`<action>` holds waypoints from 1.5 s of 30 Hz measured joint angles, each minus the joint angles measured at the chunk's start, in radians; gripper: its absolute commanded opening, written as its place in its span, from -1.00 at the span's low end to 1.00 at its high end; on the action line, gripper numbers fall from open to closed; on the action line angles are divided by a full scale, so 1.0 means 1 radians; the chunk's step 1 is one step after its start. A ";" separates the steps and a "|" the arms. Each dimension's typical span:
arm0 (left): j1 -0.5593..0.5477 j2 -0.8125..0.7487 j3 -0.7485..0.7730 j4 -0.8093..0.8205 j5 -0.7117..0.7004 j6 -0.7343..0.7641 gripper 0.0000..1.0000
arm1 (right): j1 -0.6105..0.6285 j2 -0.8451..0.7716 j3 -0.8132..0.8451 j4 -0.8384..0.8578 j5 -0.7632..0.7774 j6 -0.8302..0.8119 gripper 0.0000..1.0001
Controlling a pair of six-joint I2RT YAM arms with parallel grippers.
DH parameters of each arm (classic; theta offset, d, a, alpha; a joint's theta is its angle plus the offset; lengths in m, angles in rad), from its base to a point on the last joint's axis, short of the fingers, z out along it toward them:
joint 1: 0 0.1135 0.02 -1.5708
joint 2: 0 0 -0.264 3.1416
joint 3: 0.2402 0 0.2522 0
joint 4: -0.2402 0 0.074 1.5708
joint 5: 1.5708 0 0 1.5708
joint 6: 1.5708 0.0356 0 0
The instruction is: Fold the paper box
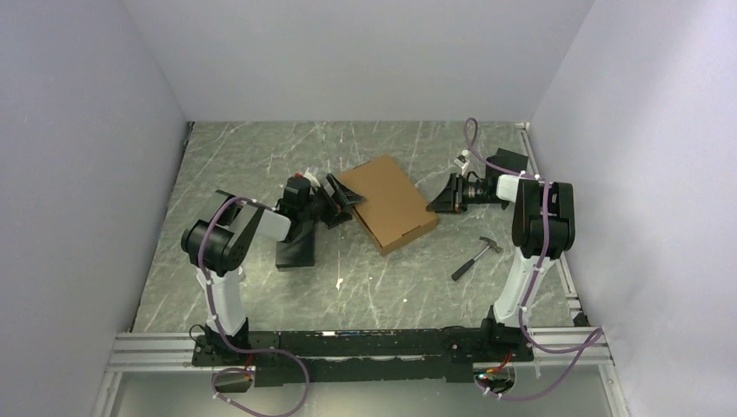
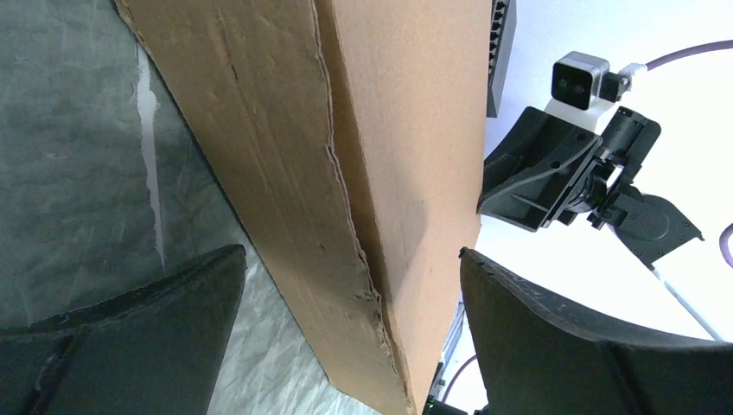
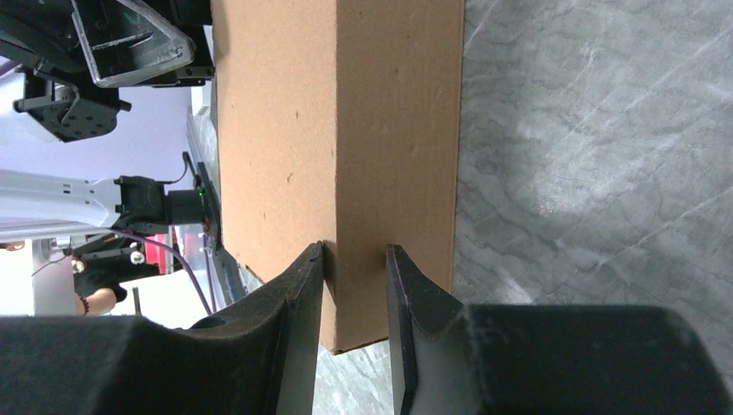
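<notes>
1. The paper box [image 1: 388, 201], closed and flat, lies askew near the middle of the table [image 1: 252, 152], between the two arms.
2. The left claw [image 2: 353, 252] stands wide open at the box's left edge. The cardboard rim sits in the gap between its fingers, and neither finger [image 2: 138, 346] is seen touching it.
3. The right claw [image 3: 354, 251] is narrow at the box's right corner. One finger [image 3: 307, 294] lies at the top edge and the other over the side wall; whether they pinch cardboard cannot be told.
4. A hammer [image 1: 476, 258] lies near the right arm, and a black block [image 1: 295, 250] lies under the left arm.
</notes>
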 measured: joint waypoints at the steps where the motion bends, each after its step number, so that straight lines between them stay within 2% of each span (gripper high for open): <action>1: 0.000 0.005 0.000 0.010 0.000 -0.005 0.99 | 0.000 0.000 0.000 0.000 0.000 0.001 -0.52; 23: -0.002 0.058 -0.006 0.140 0.000 -0.086 0.99 | -0.010 0.011 0.005 -0.005 -0.005 0.017 -0.57; 28: -0.008 0.089 -0.006 0.202 -0.008 -0.125 0.91 | -0.011 0.013 0.007 -0.007 -0.006 0.023 -0.57; 31: -0.010 0.113 -0.006 0.247 -0.011 -0.157 0.80 | -0.011 0.014 0.007 -0.008 -0.006 0.023 -0.53; 36: -0.010 0.141 -0.006 0.289 -0.016 -0.203 0.40 | -0.013 0.014 0.008 -0.009 -0.006 0.023 -0.41; 42: -0.010 0.145 -0.004 0.288 -0.019 -0.205 0.04 | -0.018 0.013 0.008 -0.013 -0.006 0.004 0.09; 45: -0.010 0.141 -0.003 0.286 -0.019 -0.200 -0.06 | -0.023 0.008 0.008 -0.019 0.012 -0.018 0.26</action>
